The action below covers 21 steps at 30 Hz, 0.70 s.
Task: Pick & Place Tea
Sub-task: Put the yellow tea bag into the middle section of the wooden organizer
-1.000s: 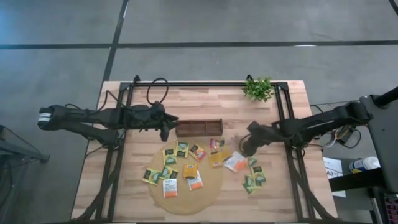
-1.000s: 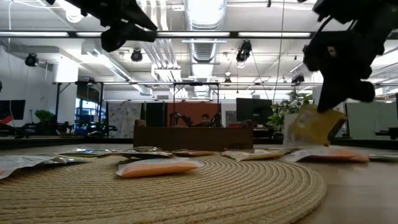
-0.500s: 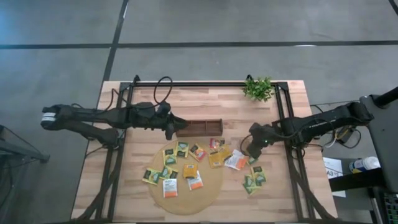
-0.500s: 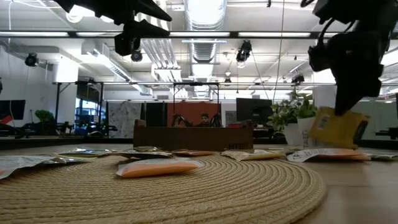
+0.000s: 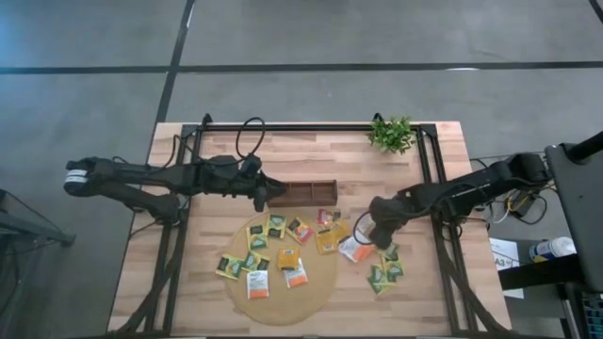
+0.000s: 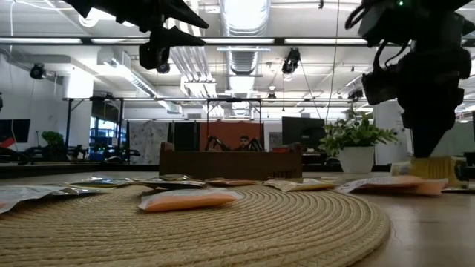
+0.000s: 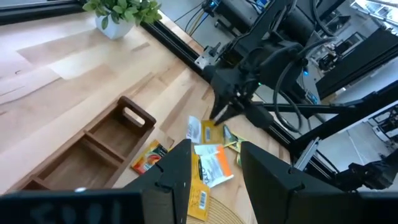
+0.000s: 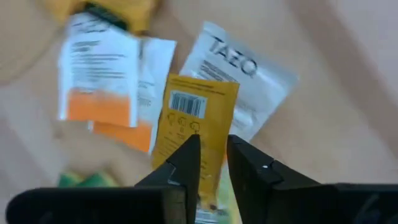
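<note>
At the left of the wooden table [image 5: 283, 151], the left gripper [image 5: 267, 191] hung just off the left end of the dark brown tray [image 5: 283, 186], its jaws standing well apart with nothing between them. The tray lay lengthwise at mid-table, and the compartments seen from the left wrist showed only bare wood, while one orange-and-yellow sachet [image 7: 149, 158] lay on the table just beside the tray's near wall.

In front of the tray, the round woven mat [image 5: 311, 292] carried a loose scatter of tea sachets [image 5: 257, 282], yellow, green, and white with orange, all lying flat. More sachets spilled off the mat's right edge onto the table, with a small cluster of green ones [image 5: 386, 268] farther right.

Over that spill the right gripper [image 5: 370, 232] hung low, its jaws parted by a narrow gap. A yellow sachet [image 8: 198, 124] lay under it, one end reaching into the gap, atop a silver-white sachet [image 8: 249, 74] and beside a white-and-orange one [image 8: 99, 68]. Whether the jaws touched it could not be told.

A small green plant [image 5: 392, 134] stood at the table's far right.
</note>
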Each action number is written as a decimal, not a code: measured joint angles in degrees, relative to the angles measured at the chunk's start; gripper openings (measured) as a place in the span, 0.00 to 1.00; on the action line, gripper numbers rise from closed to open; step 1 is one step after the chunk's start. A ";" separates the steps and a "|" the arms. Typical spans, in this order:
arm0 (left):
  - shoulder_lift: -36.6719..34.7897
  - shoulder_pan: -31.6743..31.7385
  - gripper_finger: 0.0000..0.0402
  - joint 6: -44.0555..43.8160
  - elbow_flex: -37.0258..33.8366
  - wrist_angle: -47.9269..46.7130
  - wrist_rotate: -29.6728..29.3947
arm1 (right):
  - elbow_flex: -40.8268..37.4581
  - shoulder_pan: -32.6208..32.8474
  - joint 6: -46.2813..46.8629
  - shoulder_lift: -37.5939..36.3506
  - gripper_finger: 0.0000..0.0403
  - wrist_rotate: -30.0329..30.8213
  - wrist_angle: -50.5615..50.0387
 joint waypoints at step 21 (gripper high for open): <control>0.43 1.01 0.33 1.62 0.00 -0.15 -0.09 | 6.69 -0.48 -4.16 0.77 0.02 1.55 -4.65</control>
